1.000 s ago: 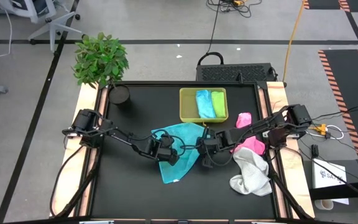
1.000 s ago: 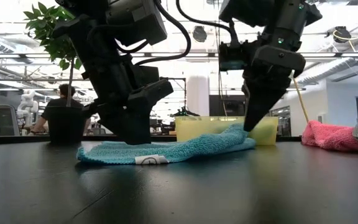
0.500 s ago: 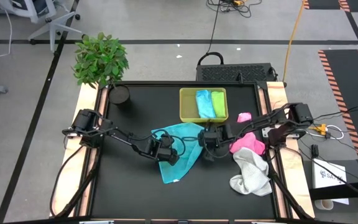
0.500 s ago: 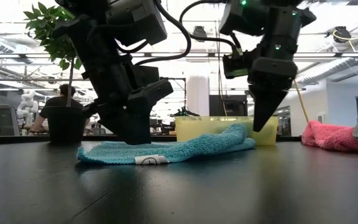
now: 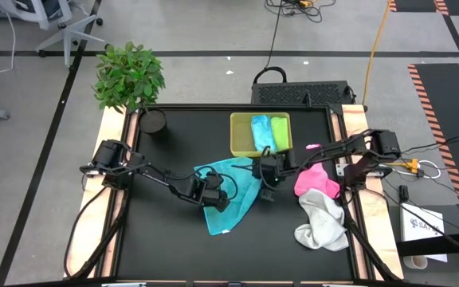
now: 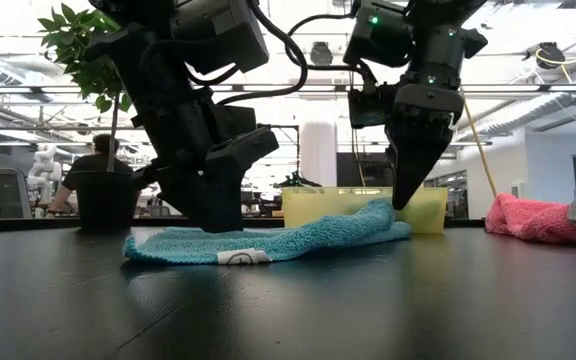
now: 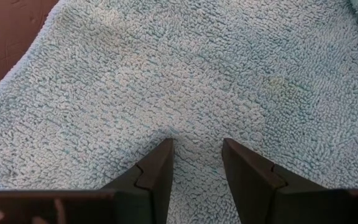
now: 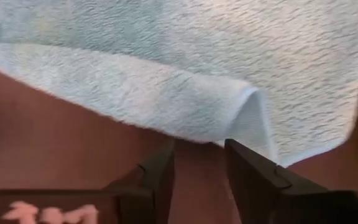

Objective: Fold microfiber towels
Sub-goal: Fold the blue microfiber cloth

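While the teal towel (image 5: 228, 191) lies spread near the middle of the black table (image 5: 166, 239), both arms are down at it, one at each side. Left gripper (image 7: 196, 151) sits right on the cloth, fingers parted a modest way with their tips pressed into the pile and nothing pinched between them. Over on the other side, the right gripper (image 8: 199, 152) hangs just off the towel's near-tray edge, fingers apart and empty, bare table showing in the gap. That raised, folded-over lip of teal sits directly ahead of those right fingertips, close but not touching as far as the low view lets us judge.

So here's the geometry that matters: the towel runs diagonally, from its upper end near the yellow tray (image 5: 241, 147) down toward the front of the table, and the right gripper is the nearer one to that upper end. The left one looks to be pinning the middle. A short reach forward would put the right fingers around the lip.

Two folded cloths, blue and green, rest in the tray; the pink towel (image 5: 319, 182) and the white towel (image 5: 323, 223) wait in a heap at the right.
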Controlling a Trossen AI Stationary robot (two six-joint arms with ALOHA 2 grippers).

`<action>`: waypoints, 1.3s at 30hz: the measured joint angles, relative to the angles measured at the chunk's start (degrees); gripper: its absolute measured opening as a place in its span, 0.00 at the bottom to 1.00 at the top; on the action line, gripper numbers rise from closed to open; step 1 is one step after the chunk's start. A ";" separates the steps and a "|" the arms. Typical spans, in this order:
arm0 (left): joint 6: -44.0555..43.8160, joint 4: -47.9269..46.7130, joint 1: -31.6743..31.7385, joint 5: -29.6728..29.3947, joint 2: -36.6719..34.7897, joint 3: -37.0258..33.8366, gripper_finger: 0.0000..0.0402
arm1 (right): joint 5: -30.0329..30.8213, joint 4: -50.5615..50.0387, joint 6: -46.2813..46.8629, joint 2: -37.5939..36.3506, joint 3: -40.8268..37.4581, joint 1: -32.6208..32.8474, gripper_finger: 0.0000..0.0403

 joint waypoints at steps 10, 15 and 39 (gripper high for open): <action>0.00 0.00 0.00 0.00 0.00 0.00 0.36 | -2.68 0.61 -2.43 0.00 0.00 -3.25 0.36; 0.02 -0.02 0.00 0.00 0.00 0.00 0.36 | -7.76 2.22 0.81 0.00 0.00 -2.50 0.36; -0.04 -0.02 0.00 -0.02 0.00 0.00 0.36 | -11.60 10.81 2.03 0.00 0.00 -2.02 0.32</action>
